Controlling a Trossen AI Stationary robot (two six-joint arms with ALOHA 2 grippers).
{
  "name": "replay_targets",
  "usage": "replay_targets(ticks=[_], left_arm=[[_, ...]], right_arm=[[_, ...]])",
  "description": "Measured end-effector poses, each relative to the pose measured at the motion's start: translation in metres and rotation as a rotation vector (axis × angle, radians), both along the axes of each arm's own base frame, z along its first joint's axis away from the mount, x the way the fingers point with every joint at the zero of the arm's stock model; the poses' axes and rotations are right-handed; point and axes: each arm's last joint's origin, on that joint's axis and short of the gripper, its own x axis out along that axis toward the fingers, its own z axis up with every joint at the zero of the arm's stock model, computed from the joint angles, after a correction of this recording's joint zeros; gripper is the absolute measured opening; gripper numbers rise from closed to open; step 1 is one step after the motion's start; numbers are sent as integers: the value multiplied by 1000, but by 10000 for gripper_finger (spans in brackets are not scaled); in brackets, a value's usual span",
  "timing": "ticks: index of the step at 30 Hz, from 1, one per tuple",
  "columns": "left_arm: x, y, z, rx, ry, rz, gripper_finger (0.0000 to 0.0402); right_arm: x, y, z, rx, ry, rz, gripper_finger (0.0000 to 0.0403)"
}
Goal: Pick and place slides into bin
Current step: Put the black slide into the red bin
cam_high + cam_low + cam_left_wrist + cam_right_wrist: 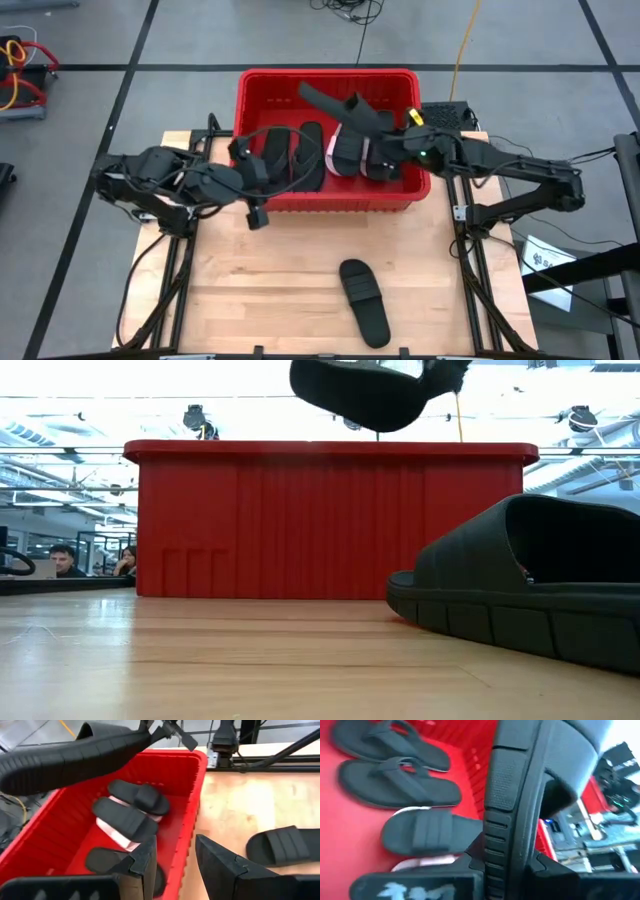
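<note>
The red bin (326,140) stands at the table's far middle; it also shows in the low view (330,520). In it lie two black flip-flops (400,787) and two black slides, each on a pink slide (117,832). My right gripper (507,862) is shut on a black slide (335,105) held above the bin. My left gripper (175,857) is open and empty at the bin's near left corner (256,190), one finger above the bin and one above the table. Another black slide (363,300) lies sole down on the table near the front edge. My right gripper pinches one end of the black slide (509,835) between its two fingers, and the slide's ribbed sole edge runs away from them. The fingers come level from the table's right. The slide is lifted clear above the bin's rim (370,390), reaching toward the far left.
The loose black slide fills the right of the low view (530,585). Bare wooden table (270,290) lies between the bin and the front edge. People sit in the room far behind at the left (65,560).
</note>
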Motion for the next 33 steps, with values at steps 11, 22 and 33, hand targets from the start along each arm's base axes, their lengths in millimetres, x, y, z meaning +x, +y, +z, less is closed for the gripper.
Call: replay_targets(ticks=[11,22,33], left_arm=[[-37,13,8,61,54,30,134],[-59,22,-2,154,274,15,134],[-59,32,-3,158,310,52,134]], right_arm=[[81,-30,-28,39,89,-176,35],[156,-47,-40,166,116,-296,35],[173,-49,-81,261,162,-418,35]])
